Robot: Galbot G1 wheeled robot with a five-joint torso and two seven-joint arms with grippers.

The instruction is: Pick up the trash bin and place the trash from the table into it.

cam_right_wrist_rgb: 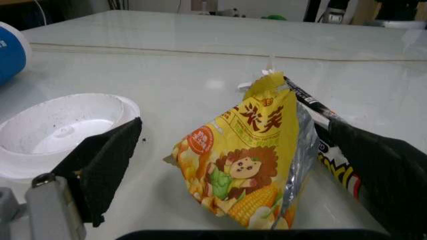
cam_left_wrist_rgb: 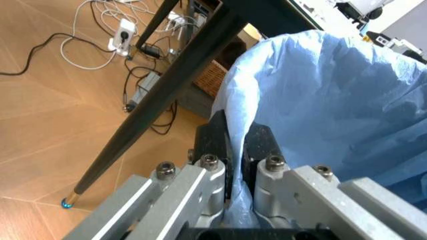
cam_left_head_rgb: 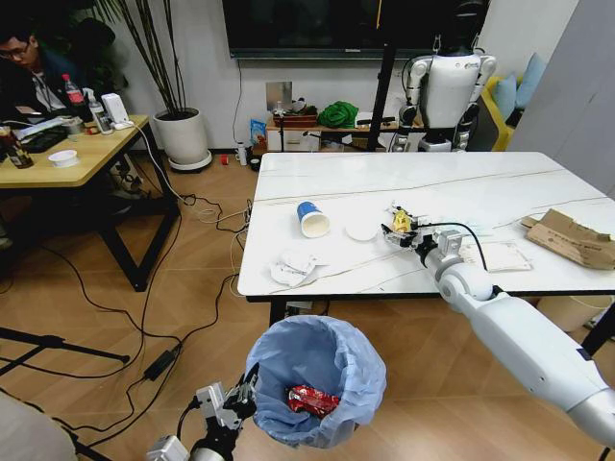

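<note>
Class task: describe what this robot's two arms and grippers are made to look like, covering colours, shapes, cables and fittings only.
The right arm is smooth glossy white with rounded segments, and a thin black cable loops above its wrist. The right gripper has flat black padded fingers. The left gripper has black fingertips on silver-grey metal links fastened with hex-socket bolts.

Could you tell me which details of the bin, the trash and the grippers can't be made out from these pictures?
- Trash bin: the blue liner hides its wall and base in the head view.
- Left gripper: shut on the liner; whether it pinches the rim too, the bag hides in the left wrist view.
- Yellow snack wrapper: its far side faces away from the right wrist view, between the open right gripper fingers.
- Torn cardboard: cut off by the head view's edge.
</note>
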